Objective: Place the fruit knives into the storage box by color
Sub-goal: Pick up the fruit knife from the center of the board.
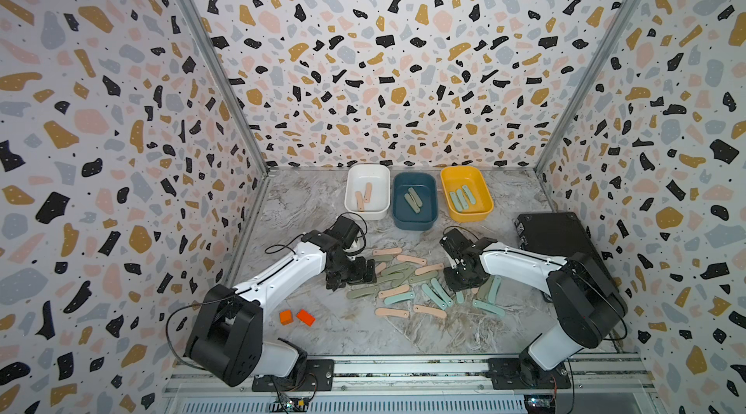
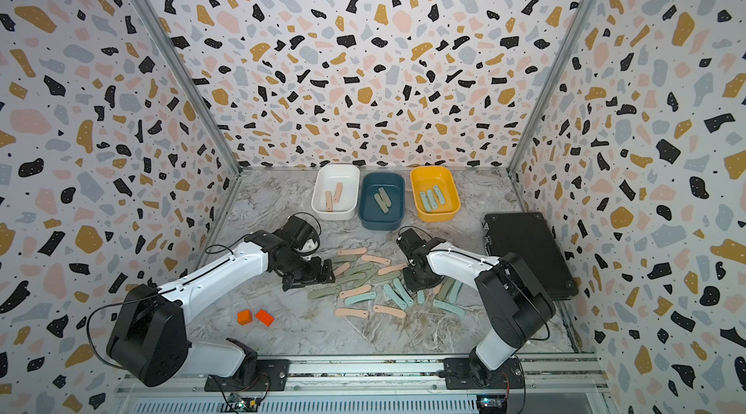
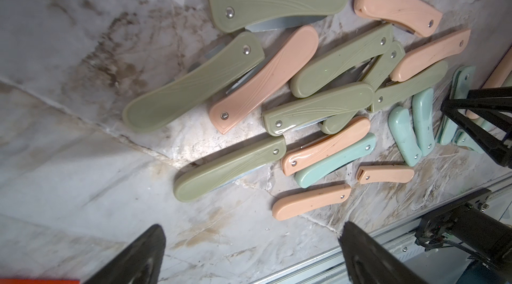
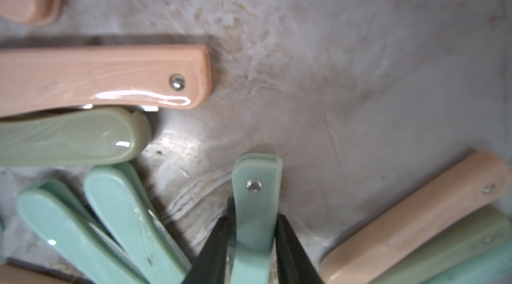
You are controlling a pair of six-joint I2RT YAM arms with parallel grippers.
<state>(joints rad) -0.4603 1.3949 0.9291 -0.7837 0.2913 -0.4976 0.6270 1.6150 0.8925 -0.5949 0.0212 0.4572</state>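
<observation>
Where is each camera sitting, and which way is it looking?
Top views: high behind the arms, looking down and forward at the table, knife pile and coloured bins; left arm and right arm show.
Left wrist: on the left arm, looking down on the pile; the open left gripper shows.
Right wrist: on the right arm, close above the table; the right gripper is part open around a mint knife.
Shared: both wrist views see the same pile; the left wrist view also catches the right gripper.

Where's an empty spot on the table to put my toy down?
Bare marble lies in front, between the knife pile and the metal rail, right of the orange blocks. Another patch sits left of the white box, by the wall. The pile itself is crowded.
</observation>
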